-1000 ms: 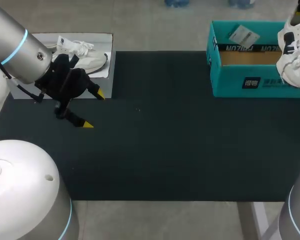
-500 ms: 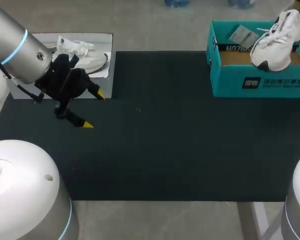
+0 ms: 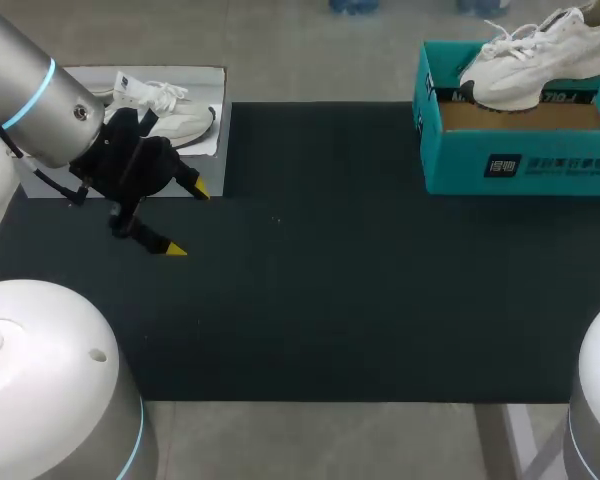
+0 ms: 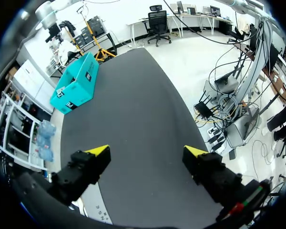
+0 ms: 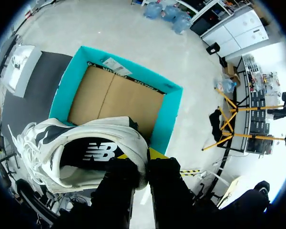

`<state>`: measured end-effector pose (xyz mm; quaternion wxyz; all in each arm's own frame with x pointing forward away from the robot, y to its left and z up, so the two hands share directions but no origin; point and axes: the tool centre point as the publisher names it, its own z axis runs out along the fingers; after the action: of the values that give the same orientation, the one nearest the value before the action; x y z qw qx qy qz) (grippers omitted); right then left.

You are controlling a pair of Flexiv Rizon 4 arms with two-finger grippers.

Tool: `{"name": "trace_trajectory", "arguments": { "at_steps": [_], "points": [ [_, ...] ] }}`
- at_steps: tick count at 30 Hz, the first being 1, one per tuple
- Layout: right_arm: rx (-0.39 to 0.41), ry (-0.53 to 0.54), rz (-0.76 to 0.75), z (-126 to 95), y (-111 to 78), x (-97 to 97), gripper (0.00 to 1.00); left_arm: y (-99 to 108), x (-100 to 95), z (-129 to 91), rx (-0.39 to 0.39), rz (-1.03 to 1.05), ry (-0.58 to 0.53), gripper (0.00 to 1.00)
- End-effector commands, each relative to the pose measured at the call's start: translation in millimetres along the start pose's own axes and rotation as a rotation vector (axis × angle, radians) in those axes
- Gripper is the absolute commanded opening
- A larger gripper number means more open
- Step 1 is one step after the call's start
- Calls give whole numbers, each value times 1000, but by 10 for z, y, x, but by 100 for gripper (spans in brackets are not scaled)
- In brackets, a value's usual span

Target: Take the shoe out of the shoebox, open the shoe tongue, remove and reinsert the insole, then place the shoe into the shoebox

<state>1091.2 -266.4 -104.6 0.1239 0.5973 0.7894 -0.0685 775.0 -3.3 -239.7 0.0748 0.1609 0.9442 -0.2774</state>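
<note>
My right claw [image 5: 139,157] grips the white shoe [image 3: 535,55] by its heel above the teal shoebox [image 3: 520,165], upper right. My left claw [image 3: 187,219] gapes wide over the table [image 3: 330,280], left.

Inventory by kind. Two white lace-up sports shoes: the first shoe [image 3: 533,62] above the box, the second shoe [image 3: 175,112] at the far left. One open teal cardboard shoebox [image 3: 520,165]. One white paper tag [image 5: 115,67] inside it. One pale flat sheet [image 3: 195,80] beneath the second shoe. One black rectangular mat [image 3: 330,280] under the box.
</note>
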Motion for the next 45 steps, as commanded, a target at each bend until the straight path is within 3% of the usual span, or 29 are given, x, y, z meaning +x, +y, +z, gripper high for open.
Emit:
{"name": "trace_trajectory", "arguments": {
  "at_steps": [1, 7, 15, 23, 28, 30, 43, 45],
  "points": [
    [41, 3, 10, -28, 70, -20, 0, -2, 4, 1, -3, 0, 0, 100],
    [41, 3, 10, -28, 70, -20, 0, -2, 4, 1, -3, 0, 0, 100],
    [210, -97, 291, 135, -91, -19, 0, -2, 4, 1, -3, 0, 0, 100],
    [277, -164, 474, 258, -216, -36, 0, -2, 4, 1, -3, 0, 0, 100],
    [256, -124, 496, 408, -243, -128, 0, -2, 4, 1, -3, 0, 0, 100],
    [207, -145, 525, 394, -254, -113, 0, -2, 4, 1, -3, 0, 0, 100],
    [206, -150, 502, 408, -227, -108, 0, -2, 4, 1, -3, 0, 0, 100],
    [168, -125, 457, 433, -193, -110, 0, -2, 4, 1, -3, 0, 0, 100]
  ]
}}
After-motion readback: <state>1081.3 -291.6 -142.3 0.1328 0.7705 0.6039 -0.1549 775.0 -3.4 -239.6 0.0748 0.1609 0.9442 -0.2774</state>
